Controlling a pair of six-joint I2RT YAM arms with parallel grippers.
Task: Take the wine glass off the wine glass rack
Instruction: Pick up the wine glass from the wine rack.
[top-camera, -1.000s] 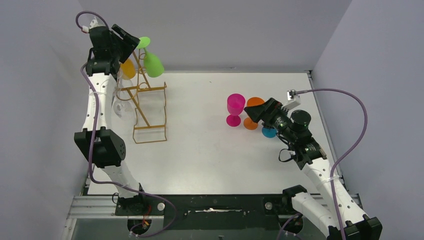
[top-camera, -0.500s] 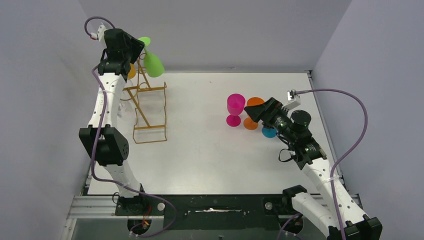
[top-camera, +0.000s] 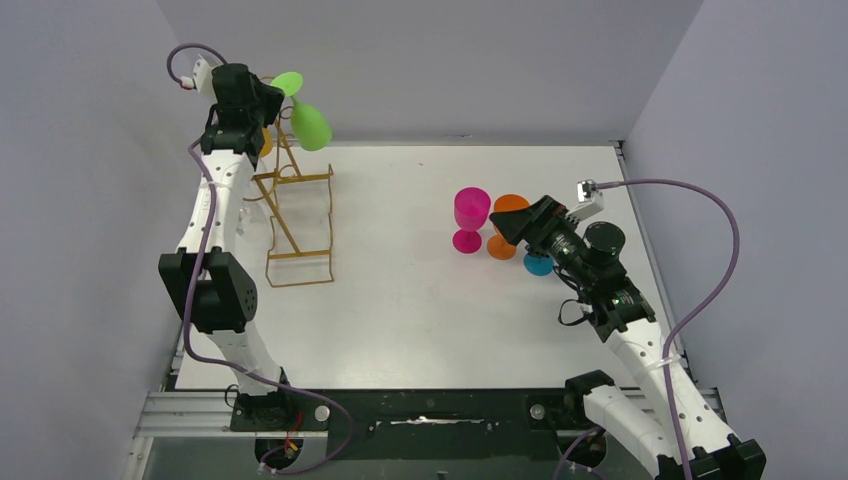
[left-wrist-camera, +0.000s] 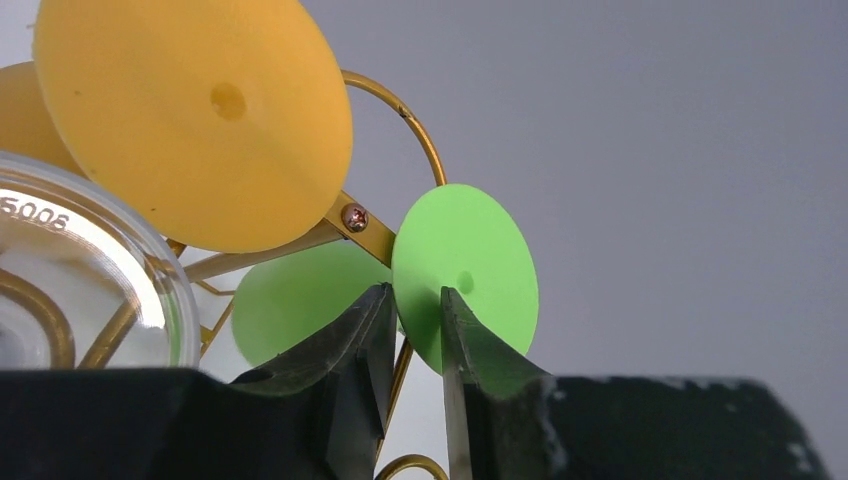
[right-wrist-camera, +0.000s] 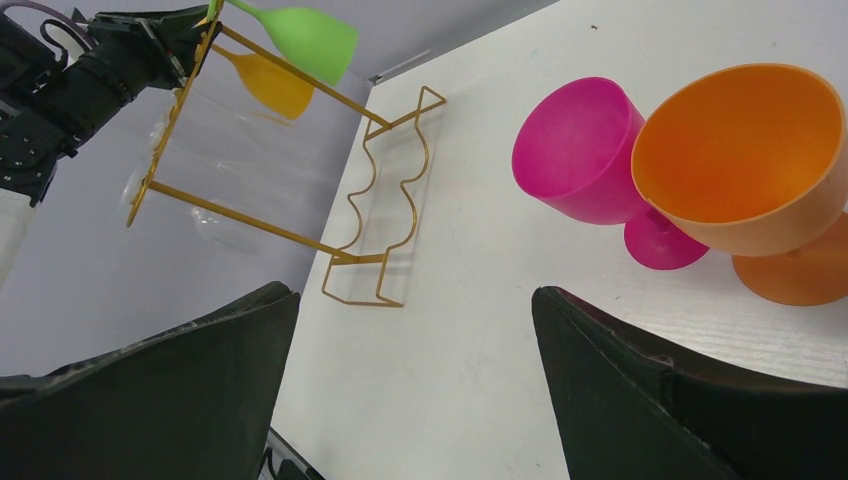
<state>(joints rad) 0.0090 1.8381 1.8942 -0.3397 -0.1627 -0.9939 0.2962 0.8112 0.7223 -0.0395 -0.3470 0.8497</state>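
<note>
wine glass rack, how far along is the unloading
Not done yet: a pink glass, an orange glass and a blue glass are on the table by the open right gripper. In hand: the left gripper has its narrow-set fingers at the green glass foot; grip unclear. Left: it, the yellow glass and the clear glass hang on the wine glass rack.

Right gripper (right-wrist-camera: 412, 300) jaws spread wide, gold wire rack (right-wrist-camera: 330, 92) beyond, green glass (right-wrist-camera: 310, 40) and yellow glass (right-wrist-camera: 272, 85) hanging inverted, pink glass (right-wrist-camera: 580, 150) and orange glass (right-wrist-camera: 740, 160) upright, touching.
</note>
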